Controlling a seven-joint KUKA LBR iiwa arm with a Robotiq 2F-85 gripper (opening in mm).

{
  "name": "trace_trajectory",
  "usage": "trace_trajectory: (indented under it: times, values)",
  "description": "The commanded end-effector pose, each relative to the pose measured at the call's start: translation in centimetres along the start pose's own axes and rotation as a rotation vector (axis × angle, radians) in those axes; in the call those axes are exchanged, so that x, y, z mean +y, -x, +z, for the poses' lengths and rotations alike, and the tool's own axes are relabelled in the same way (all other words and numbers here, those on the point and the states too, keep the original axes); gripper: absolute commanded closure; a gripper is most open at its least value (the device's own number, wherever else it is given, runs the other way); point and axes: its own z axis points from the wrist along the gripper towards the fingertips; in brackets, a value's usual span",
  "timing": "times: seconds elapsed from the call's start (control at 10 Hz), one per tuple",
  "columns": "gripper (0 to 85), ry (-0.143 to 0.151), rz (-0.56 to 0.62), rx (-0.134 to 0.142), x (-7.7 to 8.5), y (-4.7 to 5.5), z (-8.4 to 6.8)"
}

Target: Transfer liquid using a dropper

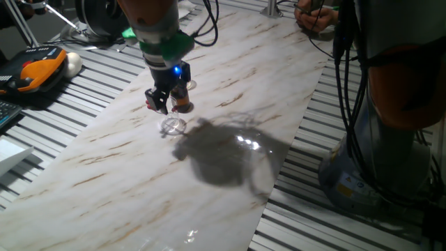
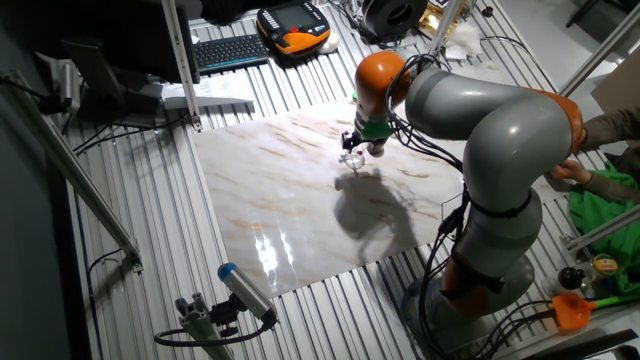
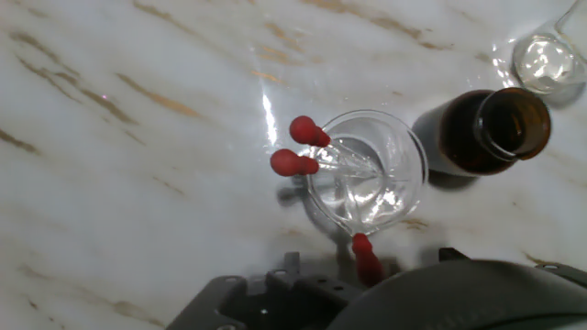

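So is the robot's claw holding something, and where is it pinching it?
Nothing, so it isn't pinching anywhere: the gripper is open; the fingers themselves are visible.

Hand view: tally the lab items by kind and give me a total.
Red-bulbed droppers: 3 (two leaning in the beaker, one at the frame's lower edge)
Clear glass vessels: 2 (beaker, flask)
Amber bottle: 1
Total: 6
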Motion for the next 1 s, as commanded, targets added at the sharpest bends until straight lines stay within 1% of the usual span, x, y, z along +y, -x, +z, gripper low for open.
trace_trajectory:
  times: [0.0, 0.1, 0.2, 0.3, 0.4, 0.7, 0.8, 0.9]
  values:
    - [17.0, -0.001, -0.002, -0.004, 0.0, -0.1, 0.3]
    - [17.0, 0.001, -0.010, -0.005, 0.0, -0.1, 0.4]
    - [17.0, -0.006, -0.022, -0.003, 0.0, 0.0, 0.6]
    - [34.0, -0.003, -0.034, -0.001, -0.2, 0.1, 0.8]
    - [34.0, 0.007, -0.044, 0.004, -0.3, 0.2, 1.0]
    - [34.0, 0.013, -0.052, -0.001, -0.3, -0.3, 1.5]
    - [51.0, 0.015, -0.053, -0.003, -0.3, -0.4, 1.6]
    - [51.0, 0.010, -0.057, -0.003, -0.3, -0.4, 1.6]
